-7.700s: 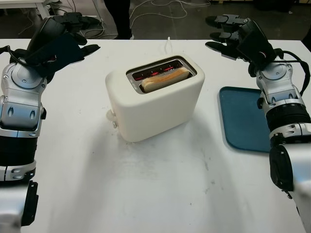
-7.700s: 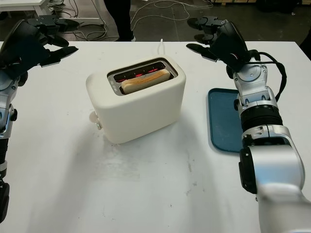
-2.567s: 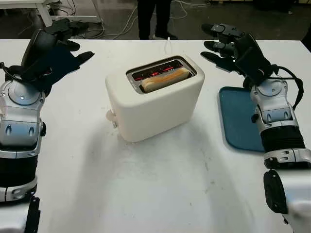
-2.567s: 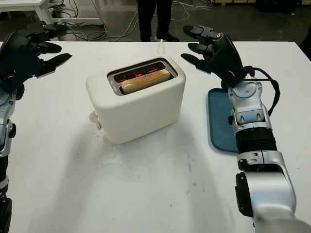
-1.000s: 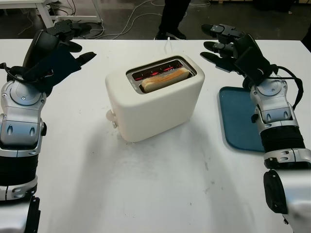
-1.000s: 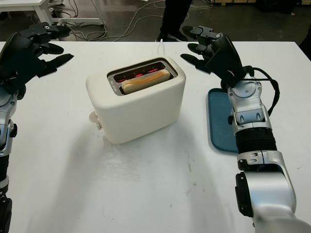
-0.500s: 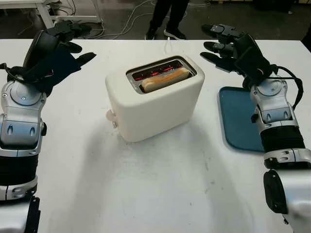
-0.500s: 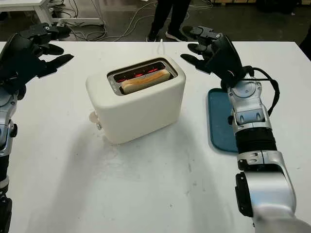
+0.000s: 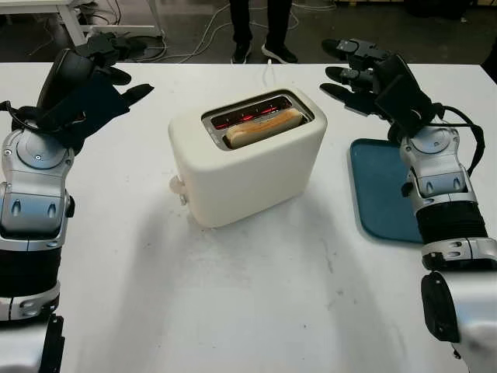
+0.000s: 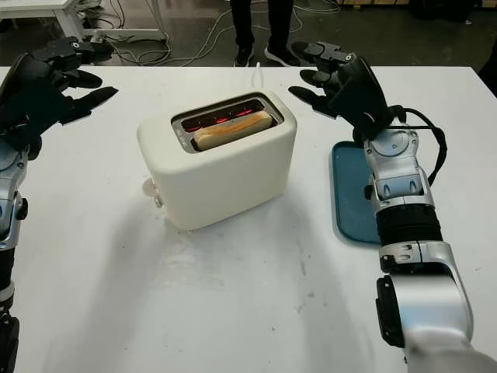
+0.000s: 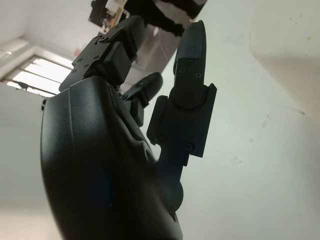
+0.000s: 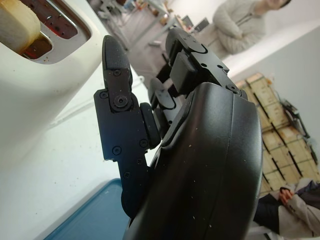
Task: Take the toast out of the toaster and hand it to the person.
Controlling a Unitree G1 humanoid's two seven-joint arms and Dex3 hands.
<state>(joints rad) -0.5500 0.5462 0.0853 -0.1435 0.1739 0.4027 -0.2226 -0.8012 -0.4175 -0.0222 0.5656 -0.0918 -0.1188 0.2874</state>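
A cream toaster [image 9: 247, 159] stood mid-desk [image 9: 233, 295], its toast [image 9: 264, 127] sitting in the nearer slot, the coils glowing red. The left hand [image 9: 97, 74] hovered open well to the toaster's left, holding nothing. The right hand [image 9: 365, 70] hovered open near the toaster's far right corner, also empty. A blue tray [image 9: 384, 190] lay at the right. A person's legs [image 9: 256, 27] stood beyond the far edge.

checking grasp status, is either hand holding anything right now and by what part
Nothing is held. The left hand and right hand are open, raised either side of the toaster; the toast sits in its slot.
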